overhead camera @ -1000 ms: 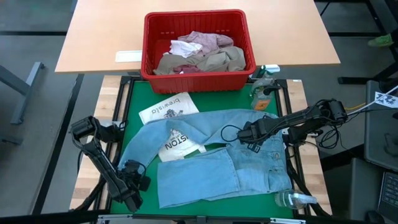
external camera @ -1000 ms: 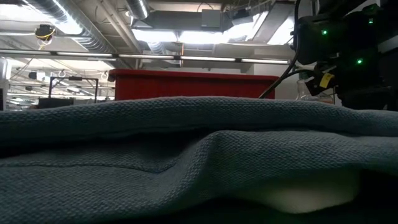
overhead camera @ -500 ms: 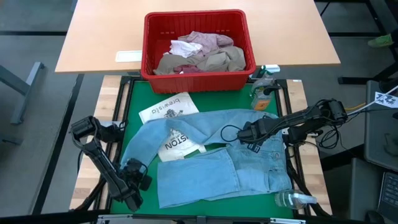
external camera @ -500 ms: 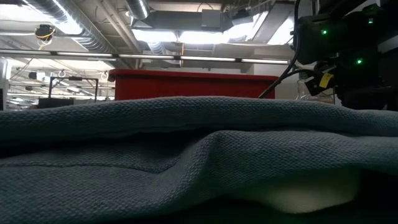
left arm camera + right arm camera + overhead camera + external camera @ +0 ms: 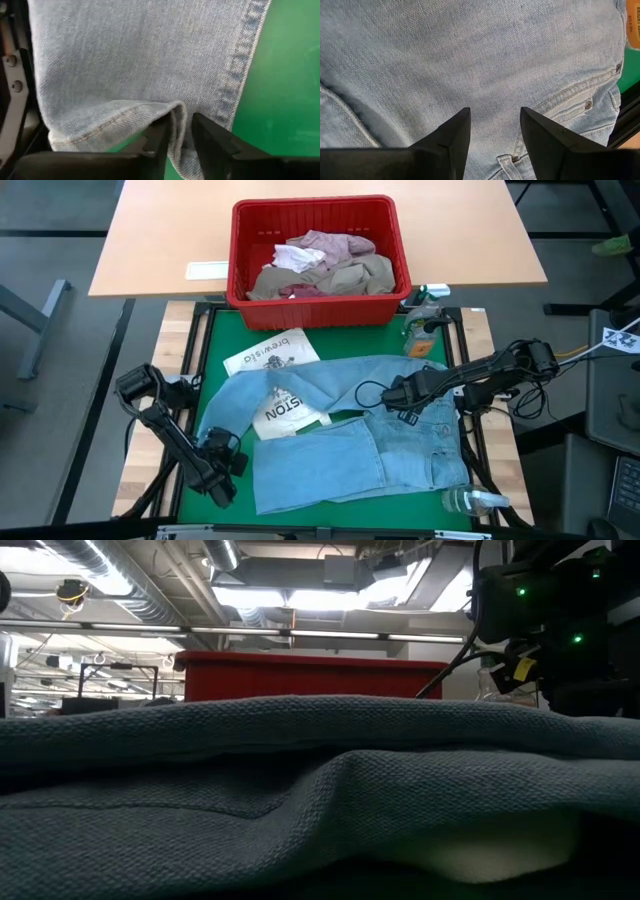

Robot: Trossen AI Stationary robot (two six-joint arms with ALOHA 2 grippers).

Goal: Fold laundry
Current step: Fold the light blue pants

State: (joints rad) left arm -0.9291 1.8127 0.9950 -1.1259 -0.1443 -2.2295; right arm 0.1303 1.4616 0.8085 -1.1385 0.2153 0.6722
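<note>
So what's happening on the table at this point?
A two-arm robot is folding jeans spread on the green mat. The left gripper is at the near-left hem, its fingers closed on a fold of the denim. The right gripper is open, pressed down on the waist area near the pocket rivets. A paper tag lies on the jeans and a sheet beside them. More clothes wait in the red basket behind.
</note>
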